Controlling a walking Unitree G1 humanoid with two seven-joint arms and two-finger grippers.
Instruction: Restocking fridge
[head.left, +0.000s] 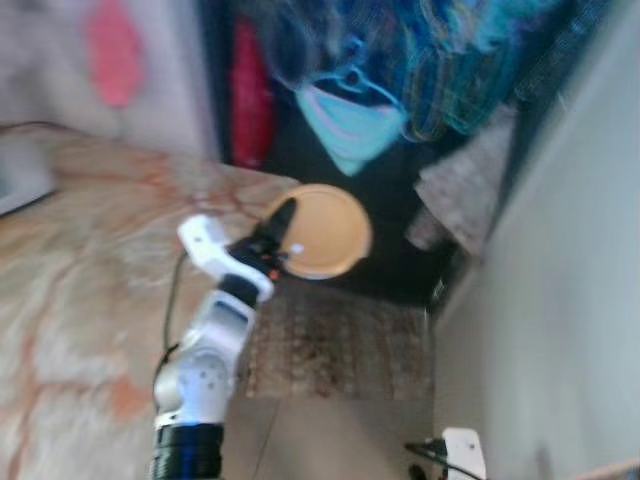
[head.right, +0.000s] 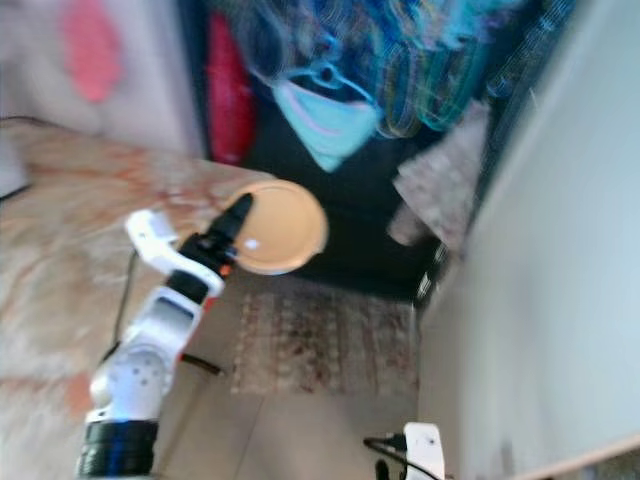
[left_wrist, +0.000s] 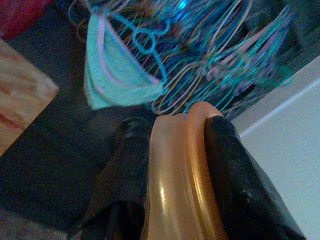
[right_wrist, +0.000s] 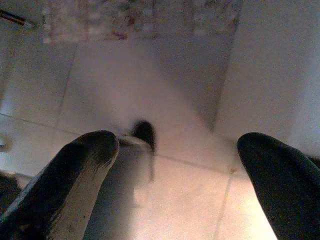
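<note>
Right gripper (right_wrist: 177, 165) hangs well above the floor, fingers spread, carrying nothing. Left gripper (head.left: 277, 235) is clamped on an orange plate's (head.left: 325, 232) rim, held aloft mid-scene. I'd say restocking's barely underway.

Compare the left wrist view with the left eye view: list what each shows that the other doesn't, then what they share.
Left wrist view: the two black fingers pinching the plate's rim up close.
Left eye view: the silver left arm, the patterned rug and the plate's whole round face.
Both: the left gripper shut on the orange plate, the marbled counter, the turquoise garment and the hangers.
</note>
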